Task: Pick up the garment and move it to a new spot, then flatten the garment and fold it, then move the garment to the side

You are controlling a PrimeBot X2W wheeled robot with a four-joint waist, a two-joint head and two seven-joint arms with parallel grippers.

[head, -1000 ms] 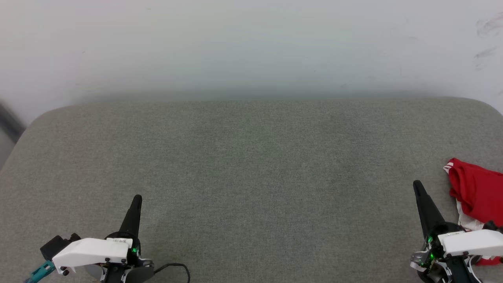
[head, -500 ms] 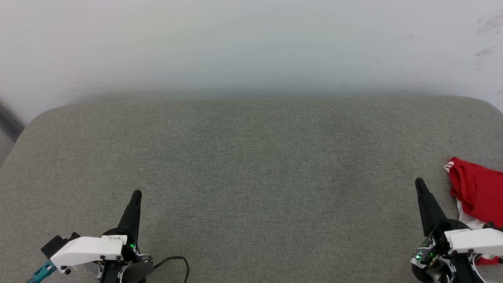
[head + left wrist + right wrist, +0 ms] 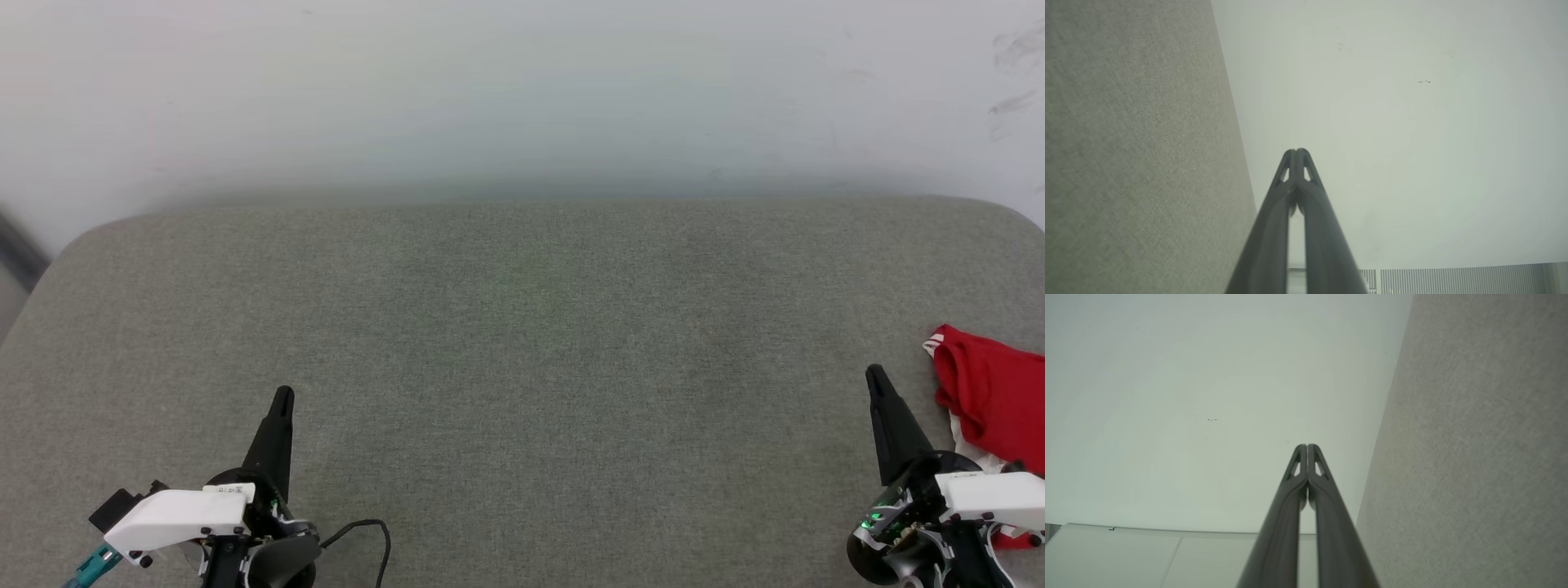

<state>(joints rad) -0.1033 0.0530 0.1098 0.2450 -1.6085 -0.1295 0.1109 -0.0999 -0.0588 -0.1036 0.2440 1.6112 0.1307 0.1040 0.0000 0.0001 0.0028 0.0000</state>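
The garment (image 3: 992,388) lies on the pad (image 3: 522,343) at its far right side, and the wall (image 3: 522,98) stands behind the pad's back edge. The right gripper (image 3: 874,373) is at the pad's near right, just left of the garment. The left gripper (image 3: 282,396) is at the near left, well apart from both, with a cable (image 3: 367,531) just to its right.

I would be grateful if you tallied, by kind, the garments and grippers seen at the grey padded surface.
Garments: 1, the red garment at the right edge.
Grippers: 2, the left gripper and the right gripper, both shut and holding nothing.
Total: 3
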